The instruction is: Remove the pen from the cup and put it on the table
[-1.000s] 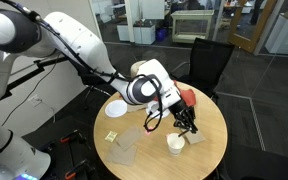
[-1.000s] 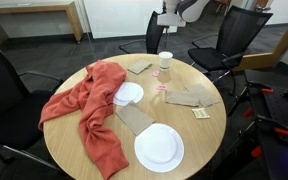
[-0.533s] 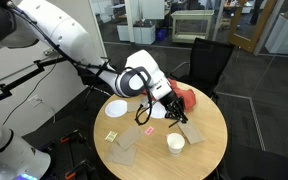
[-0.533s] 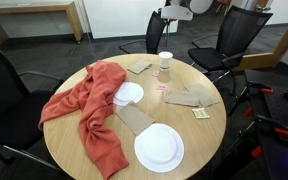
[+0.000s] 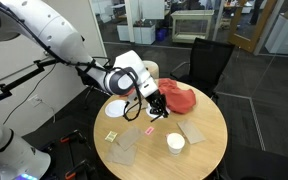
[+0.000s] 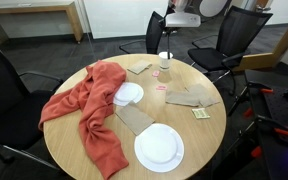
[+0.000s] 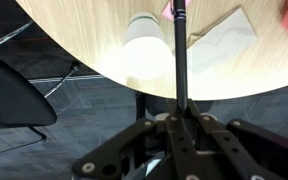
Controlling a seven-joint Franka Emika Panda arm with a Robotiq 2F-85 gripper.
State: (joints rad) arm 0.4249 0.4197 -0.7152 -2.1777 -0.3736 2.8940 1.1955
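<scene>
The gripper [image 5: 154, 104] is shut on the pen [image 7: 180, 60], a thin dark stick that points down from the jaws [image 7: 181, 115] over the table [image 5: 210, 152]. In an exterior view the pen [image 6: 172, 47] hangs below the gripper [image 6: 174, 28] just above and beside the cup [image 6: 165, 61]. The small white cup [image 5: 175, 143] stands upright near the table edge, and the gripper is away from it, over the table's middle. In the wrist view the cup [image 7: 144, 35] sits to the left of the pen. No pen shows in the cup.
A red cloth [image 5: 176, 98] [image 6: 94, 115] lies across the table. There are white plates [image 5: 115, 108] [image 6: 159, 148] [image 6: 128, 94], brown paper napkins [image 5: 193, 131] [image 6: 189, 97] and small packets [image 5: 147, 129]. Black chairs [image 5: 209, 60] [image 6: 229, 40] stand round the table.
The gripper has moved with the pen away from the cup, towards the table's middle and the red cloth. The cup has stayed in place.
</scene>
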